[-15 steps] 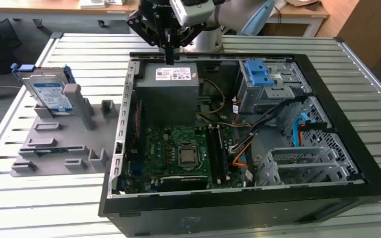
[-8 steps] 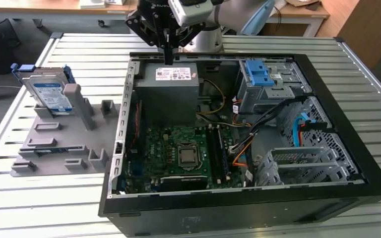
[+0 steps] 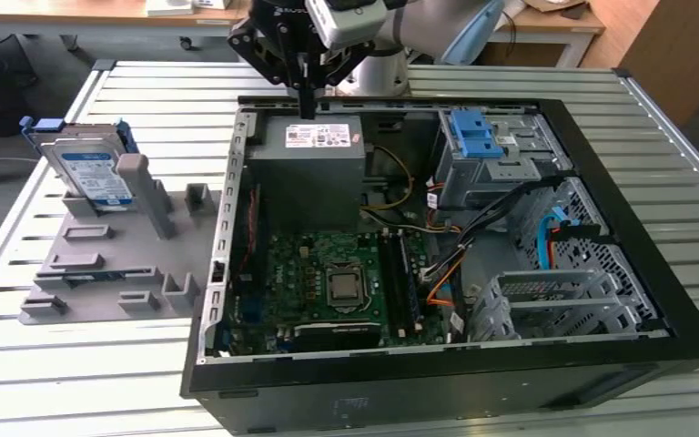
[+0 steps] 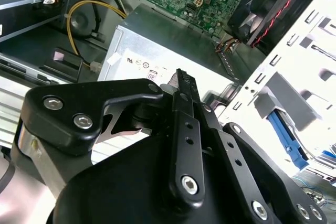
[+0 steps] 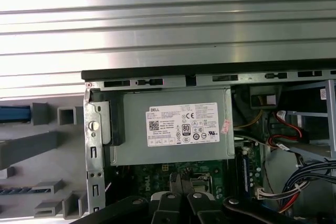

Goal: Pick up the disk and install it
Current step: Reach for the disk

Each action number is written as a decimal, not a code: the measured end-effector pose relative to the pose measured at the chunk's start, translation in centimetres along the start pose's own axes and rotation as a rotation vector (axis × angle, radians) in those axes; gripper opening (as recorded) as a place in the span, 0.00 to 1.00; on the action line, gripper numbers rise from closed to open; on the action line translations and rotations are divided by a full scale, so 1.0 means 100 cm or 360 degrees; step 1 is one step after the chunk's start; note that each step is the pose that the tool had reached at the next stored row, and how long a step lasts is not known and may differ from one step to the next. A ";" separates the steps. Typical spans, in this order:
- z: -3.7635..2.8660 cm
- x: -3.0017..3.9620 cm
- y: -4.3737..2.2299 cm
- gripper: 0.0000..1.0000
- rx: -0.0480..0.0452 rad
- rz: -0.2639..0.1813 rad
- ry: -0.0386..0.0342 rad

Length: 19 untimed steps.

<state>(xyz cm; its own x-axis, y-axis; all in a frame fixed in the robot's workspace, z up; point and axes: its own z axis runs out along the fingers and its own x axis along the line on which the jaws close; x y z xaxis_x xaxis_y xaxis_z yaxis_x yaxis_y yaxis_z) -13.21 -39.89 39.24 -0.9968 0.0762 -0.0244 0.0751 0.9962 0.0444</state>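
Observation:
The disk (image 3: 88, 173) stands on edge in the grey fixture (image 3: 106, 246) at the exterior view's left, outside the computer case. It is silver-grey with a white-and-blue label and a blue carrier frame. My gripper (image 3: 308, 109) hangs over the back edge of the open case, above the grey power-supply box (image 3: 313, 164), well apart from the disk. Its fingers (image 5: 181, 182) are shut with nothing between them, and they point down at the power supply's white sticker (image 5: 181, 124). In the second wrist view the shut fingertips (image 4: 181, 80) sit in front of the same box.
The open black case (image 3: 641, 273) holds a green motherboard (image 3: 325, 282), cables, a metal drive cage (image 3: 501, 164) with a blue latch (image 3: 477, 137), and a second cage (image 3: 556, 296). All of it rests on a slatted metal table (image 3: 106, 382).

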 end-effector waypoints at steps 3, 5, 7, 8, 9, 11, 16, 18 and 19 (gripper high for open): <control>0.0000 0.0008 -0.0001 0.11 0.0000 0.0000 0.0000; 0.0000 0.0015 -0.0001 0.11 0.0000 0.0000 0.0000; 0.0000 0.0024 -0.0002 0.11 0.0000 0.0000 0.0000; 0.0000 0.0030 -0.0002 0.11 0.0000 0.0000 0.0000; 0.0000 0.0037 -0.0003 0.11 0.0000 0.0000 0.0000; 0.0001 0.0051 -0.0003 0.11 0.0000 0.0000 0.0000; 0.0002 0.0087 -0.0004 0.11 0.0000 0.0000 0.0000; 0.0002 0.0094 -0.0005 0.11 0.0000 0.0000 0.0000; 0.0002 0.0098 -0.0005 0.11 0.0000 0.0000 0.0000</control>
<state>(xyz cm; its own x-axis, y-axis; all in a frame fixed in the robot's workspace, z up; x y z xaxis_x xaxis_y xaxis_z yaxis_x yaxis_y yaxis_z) -14.19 -39.87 39.19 -0.9968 0.0762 -0.0244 0.0751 0.9962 0.0444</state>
